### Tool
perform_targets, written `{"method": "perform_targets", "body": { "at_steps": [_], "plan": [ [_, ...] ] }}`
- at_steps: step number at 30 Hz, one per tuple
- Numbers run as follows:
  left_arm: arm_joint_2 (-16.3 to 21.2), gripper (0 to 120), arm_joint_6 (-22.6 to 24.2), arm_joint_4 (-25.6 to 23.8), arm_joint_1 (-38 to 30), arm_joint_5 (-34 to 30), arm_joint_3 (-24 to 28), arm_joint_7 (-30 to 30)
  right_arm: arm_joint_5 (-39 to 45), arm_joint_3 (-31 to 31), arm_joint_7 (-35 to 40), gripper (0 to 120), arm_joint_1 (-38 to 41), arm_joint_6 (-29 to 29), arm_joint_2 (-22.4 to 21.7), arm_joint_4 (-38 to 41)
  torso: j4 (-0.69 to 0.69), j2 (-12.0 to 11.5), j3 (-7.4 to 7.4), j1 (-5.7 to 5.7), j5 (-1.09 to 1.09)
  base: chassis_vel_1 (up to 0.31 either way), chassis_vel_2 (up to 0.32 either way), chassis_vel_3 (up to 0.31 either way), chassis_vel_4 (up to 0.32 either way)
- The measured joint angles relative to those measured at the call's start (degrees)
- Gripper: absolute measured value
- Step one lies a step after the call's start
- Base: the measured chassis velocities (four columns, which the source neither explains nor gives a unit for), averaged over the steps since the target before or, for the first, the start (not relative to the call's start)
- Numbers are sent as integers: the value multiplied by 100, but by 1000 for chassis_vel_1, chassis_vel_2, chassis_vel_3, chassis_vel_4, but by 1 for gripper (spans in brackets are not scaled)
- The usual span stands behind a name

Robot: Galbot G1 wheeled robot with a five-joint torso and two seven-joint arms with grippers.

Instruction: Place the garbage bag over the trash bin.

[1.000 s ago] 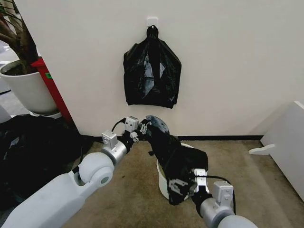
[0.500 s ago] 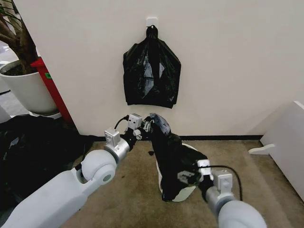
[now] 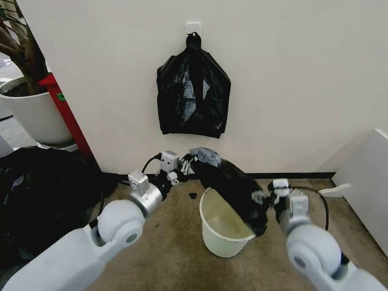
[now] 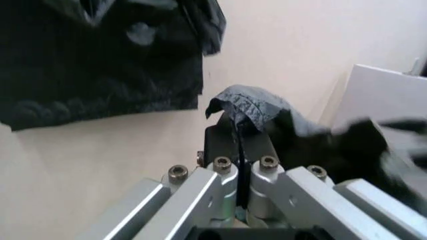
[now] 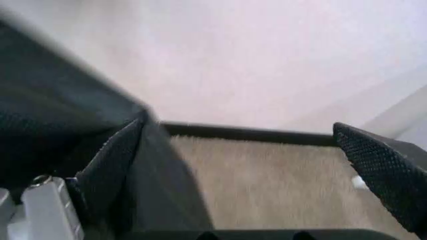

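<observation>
Garbage bag (image 3: 233, 185): glossy black, finely embossed texture seen in the left wrist view. Trash bin (image 3: 225, 233): cream-white, plain. Bag bundle (image 3: 193, 94) hung on the wall: black, grey highlights. Wall (image 3: 291, 73): off-white, black skirting. Carpet (image 3: 176, 254): beige-brown. Plant pot (image 3: 33, 115): white. Panel (image 3: 66, 112) beside it: red, green label. Arms: white-grey, silver fittings.

black garbage bag (image 3: 233, 185) stretched above trash bin (image 3: 225, 225).
</observation>
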Motion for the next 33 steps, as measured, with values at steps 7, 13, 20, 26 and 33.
{"method": "perform_targets", "body": {
  "at_steps": [7, 13, 20, 26, 33],
  "plan": [
    [43, 0, -39, -94, 200, 171, -93, 65, 2344, 684, 754, 100, -52, -186, 269, 466, 1, -1, 0, 0, 1, 0, 0, 0, 0],
    [-61, 0, -52, 28, 128, 298, -47, 57, 4455, 2217, 76, 100, -1501, -558, 14, 1592, -3, 0, -2, 0, -3, 0, 0, 0, 0],
    [-151, 0, -52, 132, -18, 323, 114, 30, 2511, 1834, -1862, 100, -2449, -343, 4, 1593, -2, 0, -1, 0, 2, 0, 0, 0, 0],
    [-169, 0, -30, 129, -18, 316, 145, -23, 1725, 945, -1237, 100, -1646, -223, 386, 1311, 1, 0, 0, 0, 0, 0, 0, 0, 0],
    [-171, 0, 7, 117, -59, 270, 108, -94, 289, -249, -897, 100, -1400, 209, 672, 1044, 0, 0, 0, 0, 0, 0, 0, 0, 0]
  ]
}}
